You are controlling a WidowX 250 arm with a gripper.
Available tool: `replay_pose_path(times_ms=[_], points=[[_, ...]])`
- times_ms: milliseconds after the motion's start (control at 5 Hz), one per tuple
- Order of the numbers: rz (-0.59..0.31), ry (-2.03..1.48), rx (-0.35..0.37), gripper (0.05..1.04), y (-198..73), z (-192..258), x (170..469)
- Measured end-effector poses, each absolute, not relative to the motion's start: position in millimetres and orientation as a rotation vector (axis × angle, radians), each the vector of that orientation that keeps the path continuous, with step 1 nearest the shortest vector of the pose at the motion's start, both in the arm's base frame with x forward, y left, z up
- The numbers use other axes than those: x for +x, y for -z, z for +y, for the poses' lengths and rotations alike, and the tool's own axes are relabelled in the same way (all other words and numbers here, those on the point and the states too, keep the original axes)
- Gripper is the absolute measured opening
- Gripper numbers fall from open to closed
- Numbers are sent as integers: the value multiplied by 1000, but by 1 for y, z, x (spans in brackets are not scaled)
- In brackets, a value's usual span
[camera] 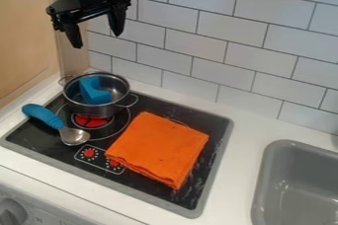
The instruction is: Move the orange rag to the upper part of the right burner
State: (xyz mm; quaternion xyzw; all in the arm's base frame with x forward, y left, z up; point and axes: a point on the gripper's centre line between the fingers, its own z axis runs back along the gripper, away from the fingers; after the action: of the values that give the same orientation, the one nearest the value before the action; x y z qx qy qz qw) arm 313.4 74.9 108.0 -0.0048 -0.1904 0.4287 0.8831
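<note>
High at the upper left, above the pot and in front of the tiled wall, my gripper [98, 40] hangs open, its two fingers apart with nothing between them. The orange rag [159, 148] lies folded flat on the right part of the black stovetop [214, 162], well below and to the right of the gripper. It covers most of the right burner [177, 121], of which a thin arc shows at the rag's upper edge.
A metal pot [122, 106] with a blue object [94, 92] inside stands at the stovetop's back left. A blue-handled spoon [43, 115] lies at the left, its bowl near the left burner. The grey sink [290, 145] is at the right.
</note>
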Motion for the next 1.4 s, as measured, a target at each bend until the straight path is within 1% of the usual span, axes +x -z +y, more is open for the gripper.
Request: replay_pose_path(times_ms=[200,400,600,800,1000,1400], points=[[-330,-891,3,998,-90,72,302],[-285,-816,-10,998,-87,64,296],[-259,-689,-3,998,-81,45,294],[-223,-615,-14,998,-79,38,284],[-180,-526,-2,998,-68,28,270],[-145,-358,2,998,-49,3,235]])
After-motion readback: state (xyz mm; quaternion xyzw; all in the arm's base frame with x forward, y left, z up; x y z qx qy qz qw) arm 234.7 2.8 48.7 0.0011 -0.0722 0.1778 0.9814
